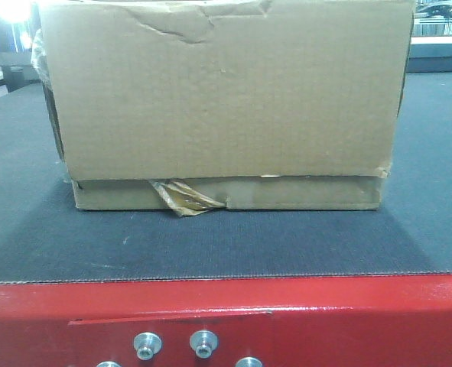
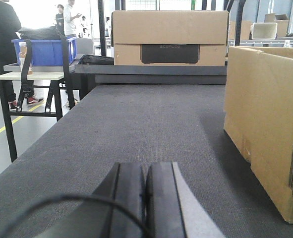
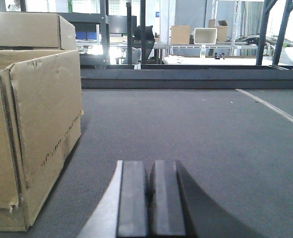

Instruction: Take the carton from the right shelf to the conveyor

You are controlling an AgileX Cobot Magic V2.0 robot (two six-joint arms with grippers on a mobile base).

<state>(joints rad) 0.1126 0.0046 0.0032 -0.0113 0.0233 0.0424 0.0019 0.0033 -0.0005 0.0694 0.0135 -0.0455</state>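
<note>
The brown carton (image 1: 226, 99) rests on the dark grey conveyor (image 1: 226, 245) belt, just behind the red frame. Crumpled amber tape sticks out of its base band. In the left wrist view the carton (image 2: 263, 124) stands to the right of my left gripper (image 2: 145, 171), which is shut and empty over the belt. My right gripper (image 3: 150, 168) is also shut with nothing in it, and the carton (image 3: 32, 129) lies to its left. Neither gripper touches the carton. The right shelf is out of view.
Another cardboard box (image 2: 170, 38) sits at the far end of the belt. A blue bin (image 2: 44, 51) stands on a side table to the left, with people behind it. Racks with boxes (image 3: 193, 34) fill the background.
</note>
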